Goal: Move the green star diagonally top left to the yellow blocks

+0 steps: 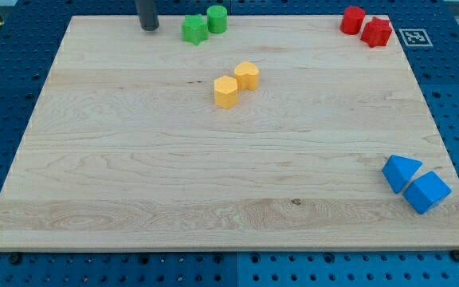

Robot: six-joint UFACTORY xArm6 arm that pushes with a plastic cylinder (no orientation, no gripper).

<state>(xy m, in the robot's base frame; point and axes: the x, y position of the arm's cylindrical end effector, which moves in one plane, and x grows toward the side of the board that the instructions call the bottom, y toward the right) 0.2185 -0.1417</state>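
The green star [194, 29] lies near the view's top edge of the wooden board, touching a green cylinder [217, 18] on its right. Two yellow blocks sit side by side below them: a yellow hexagon-like block [226, 92] and a yellow rounded block [247, 76] up and right of it. My tip [149, 28] stands on the board at the view's top, a short way left of the green star and apart from it.
Two red blocks [353, 20] [377, 32] lie at the view's top right. Two blue blocks [401, 173] [426, 191] lie at the bottom right near the board's edge. A blue pegboard [6, 96] surrounds the board.
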